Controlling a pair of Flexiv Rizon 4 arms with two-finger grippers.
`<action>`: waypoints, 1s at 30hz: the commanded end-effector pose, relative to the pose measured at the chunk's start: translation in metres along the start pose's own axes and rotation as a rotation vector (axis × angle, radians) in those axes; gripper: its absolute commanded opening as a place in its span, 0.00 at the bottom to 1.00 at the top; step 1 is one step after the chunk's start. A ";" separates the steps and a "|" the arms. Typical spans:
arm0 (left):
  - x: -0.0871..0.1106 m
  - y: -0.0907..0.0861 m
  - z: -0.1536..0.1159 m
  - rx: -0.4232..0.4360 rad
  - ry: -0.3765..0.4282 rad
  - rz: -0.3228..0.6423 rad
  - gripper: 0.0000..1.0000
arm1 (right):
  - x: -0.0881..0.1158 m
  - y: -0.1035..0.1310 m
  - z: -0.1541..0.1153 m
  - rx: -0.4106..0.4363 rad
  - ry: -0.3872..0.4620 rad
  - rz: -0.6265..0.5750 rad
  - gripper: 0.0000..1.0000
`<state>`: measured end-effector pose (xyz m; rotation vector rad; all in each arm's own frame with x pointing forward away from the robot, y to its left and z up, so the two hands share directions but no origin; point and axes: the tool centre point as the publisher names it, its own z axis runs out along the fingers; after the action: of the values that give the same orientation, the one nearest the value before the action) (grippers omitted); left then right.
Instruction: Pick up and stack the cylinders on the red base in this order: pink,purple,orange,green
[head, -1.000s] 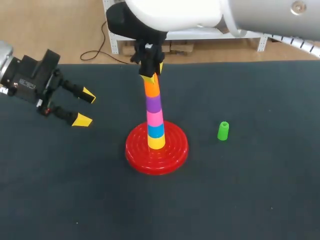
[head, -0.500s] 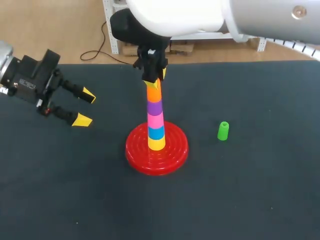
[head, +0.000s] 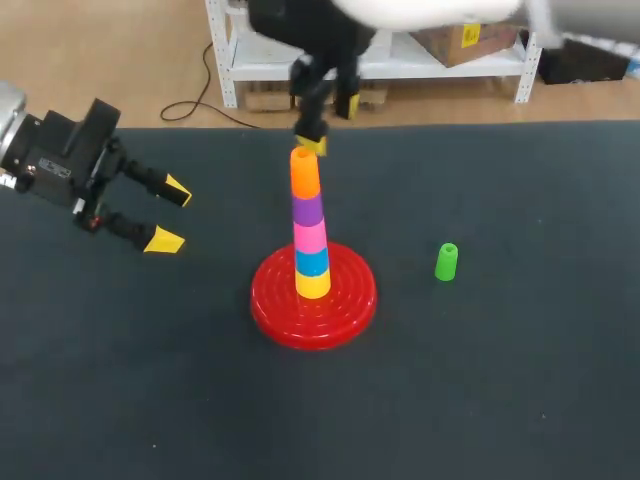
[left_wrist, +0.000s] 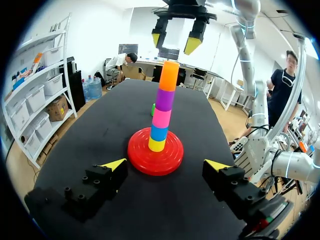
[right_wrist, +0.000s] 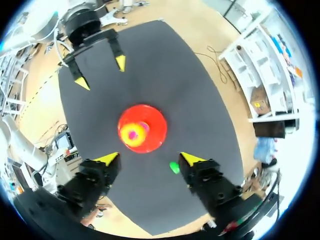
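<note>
dark table (head: 520, 380) is crowned mid-frame by the stack (head: 308, 215), green cylinder (head: 446, 262) right; left gripper (head: 170, 215) and right gripper (head: 328, 125) are held spread.

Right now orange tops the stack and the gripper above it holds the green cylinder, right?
No. The green cylinder stands on the table beside the red base, as the head view shows; the right gripper above the orange cylinder is empty.

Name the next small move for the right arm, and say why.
Probably swing the right gripper sideways until it is above the green cylinder. The gripper hangs open and empty over the stack, the orange cylinder already tops it on the red base, and green, the last piece, stands alone on the table beside the base.
</note>
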<state>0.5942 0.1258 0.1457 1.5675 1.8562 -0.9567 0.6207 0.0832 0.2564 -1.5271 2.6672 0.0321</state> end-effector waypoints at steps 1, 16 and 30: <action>0.001 0.001 0.000 0.002 -0.002 0.002 1.00 | 0.044 -0.016 0.027 0.053 -0.066 0.064 1.00; 0.001 0.001 0.000 0.002 -0.002 0.002 1.00 | 0.118 -0.062 0.146 0.028 0.064 0.264 1.00; 0.001 0.001 0.000 0.002 -0.002 0.002 1.00 | 0.133 -0.079 0.198 0.002 0.080 0.339 1.00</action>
<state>0.5941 0.1258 0.1457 1.5676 1.8562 -0.9567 0.6308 -0.0590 0.0581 -1.0880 2.9632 -0.0174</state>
